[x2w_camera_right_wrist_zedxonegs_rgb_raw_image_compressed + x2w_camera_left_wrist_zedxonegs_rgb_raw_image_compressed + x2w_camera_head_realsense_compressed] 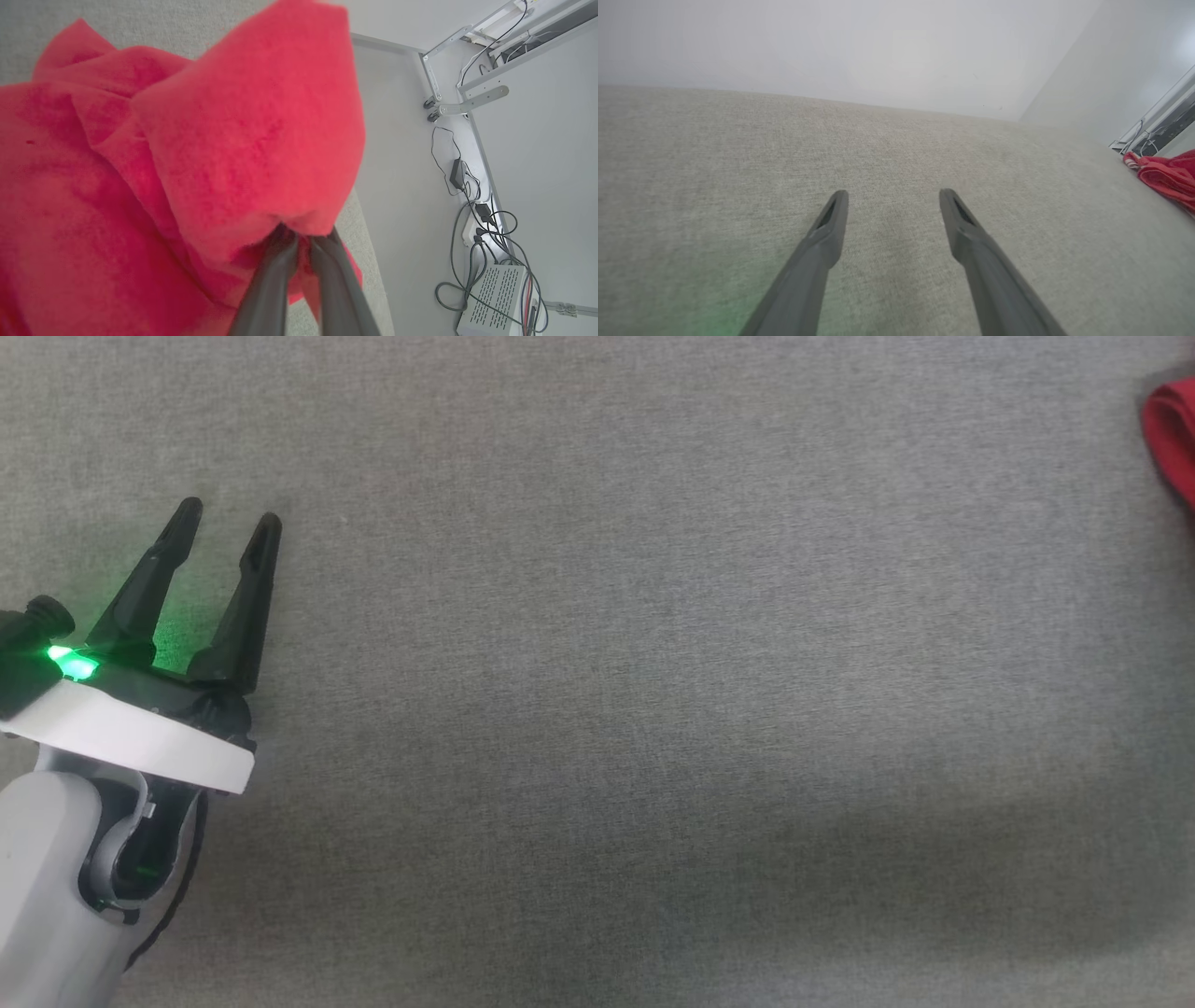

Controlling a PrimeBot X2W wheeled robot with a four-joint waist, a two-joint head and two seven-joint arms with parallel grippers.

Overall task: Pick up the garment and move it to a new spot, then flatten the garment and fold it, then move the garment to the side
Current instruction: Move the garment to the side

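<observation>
In the head view we see the left gripper (231, 513) low at the left over the grey cloth-covered counter (597, 709). A green light glows at its wrist, and its jaws are spread apart with nothing between them. The garment (1172, 439) shows as a red fold at the far right edge, well apart from that gripper.

In the left wrist view the left gripper (893, 193) points across bare counter (714, 163) toward a pale wall, jaws wide and empty. The garment (1167, 179) lies bunched at the counter's right end, with a bit of red-and-white striped trim at its tip.

In the right wrist view the right gripper (303, 235) has its jaws drawn nearly together on a fold of the garment (210, 140). The cloth rises in a soft red peak over the fingertips and hides them. Whether it is off the counter we cannot tell. Past the counter's edge we see cables (472, 210) and a pale vented box (495, 294).

We judge the garment light, limp and fleecy rather than slippery. It will sag and trail from a single pinch, and it cannot break. A hold on one fold should carry it to a new spot. For flattening we would take it at two separate points along a hem or the shoulders, one per gripper, so that it hangs open rather than in a lump.
</observation>
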